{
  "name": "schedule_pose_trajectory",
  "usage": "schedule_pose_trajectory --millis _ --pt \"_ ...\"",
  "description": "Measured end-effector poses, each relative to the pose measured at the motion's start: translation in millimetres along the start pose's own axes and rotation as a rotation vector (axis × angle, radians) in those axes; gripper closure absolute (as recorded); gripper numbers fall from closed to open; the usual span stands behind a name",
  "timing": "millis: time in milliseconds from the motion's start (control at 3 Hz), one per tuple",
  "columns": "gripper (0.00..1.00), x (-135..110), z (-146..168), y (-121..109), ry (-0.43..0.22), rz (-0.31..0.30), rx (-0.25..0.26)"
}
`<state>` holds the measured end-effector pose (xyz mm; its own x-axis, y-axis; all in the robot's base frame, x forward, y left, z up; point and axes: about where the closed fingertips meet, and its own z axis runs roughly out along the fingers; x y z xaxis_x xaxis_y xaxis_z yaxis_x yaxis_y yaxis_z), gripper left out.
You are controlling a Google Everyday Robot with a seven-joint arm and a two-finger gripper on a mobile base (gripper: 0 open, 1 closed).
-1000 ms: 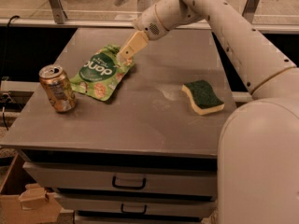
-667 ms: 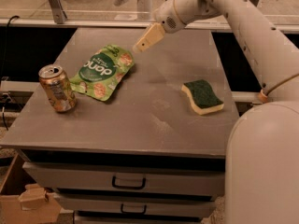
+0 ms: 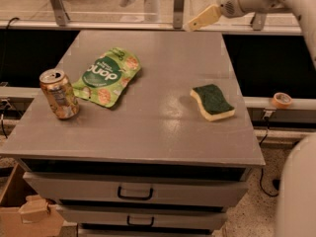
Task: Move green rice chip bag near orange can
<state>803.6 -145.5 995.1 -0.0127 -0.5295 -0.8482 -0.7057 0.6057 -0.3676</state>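
Note:
The green rice chip bag (image 3: 108, 76) lies flat on the grey cabinet top (image 3: 158, 127), left of centre. The orange can (image 3: 59, 94) stands upright just left of the bag, close to its lower corner. My gripper (image 3: 196, 21) is raised above the far right part of the top, well away from the bag and holding nothing; its tan fingers (image 3: 203, 18) point down to the left.
A green-topped yellow sponge (image 3: 213, 101) lies on the right side of the top. A roll of tape (image 3: 282, 100) sits on a ledge to the right. Drawers (image 3: 134, 194) are below the front edge. A cardboard box (image 3: 24, 214) stands at the lower left.
My gripper has left the bag's upper edge and risen up and to the right, away from it. The bag and can stay in place.

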Motion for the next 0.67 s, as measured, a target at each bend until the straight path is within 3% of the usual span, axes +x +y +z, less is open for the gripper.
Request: schedule_pose_trajectory --millis 333,667 --pt "0.00 1 -80 -62 -0.043 -0.017 0.235" --pt "0.00 -3 -98 -86 -0.080 -0.017 0.330"
